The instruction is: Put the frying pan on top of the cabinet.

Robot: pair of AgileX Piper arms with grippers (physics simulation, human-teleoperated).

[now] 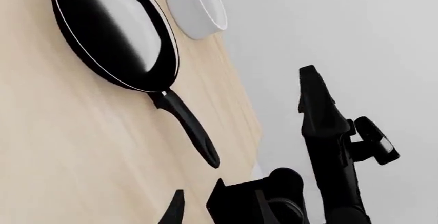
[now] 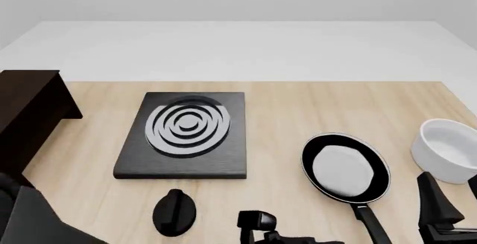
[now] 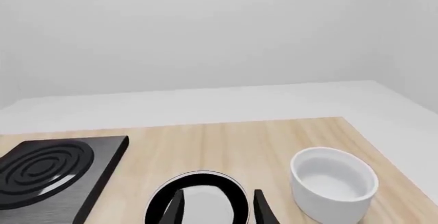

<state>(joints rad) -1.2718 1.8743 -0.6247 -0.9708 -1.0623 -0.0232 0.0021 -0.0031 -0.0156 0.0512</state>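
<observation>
Our right tool (image 3: 217,207), tips spread and empty, hovers just short of the round black frying pan (image 2: 345,167) lying on the wooden surface (image 2: 276,115). We judge it rigid, handle-heavy; grip the straight handle (image 2: 372,225). Far left stands the dark cabinet (image 2: 26,115).

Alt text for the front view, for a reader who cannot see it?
A frying pan sits on a wooden table, handle toward the camera, between a white bowl at right and a black stove plate with grey rings. A dark cabinet stands at far left; parts of the arms show along the bottom edge.
</observation>
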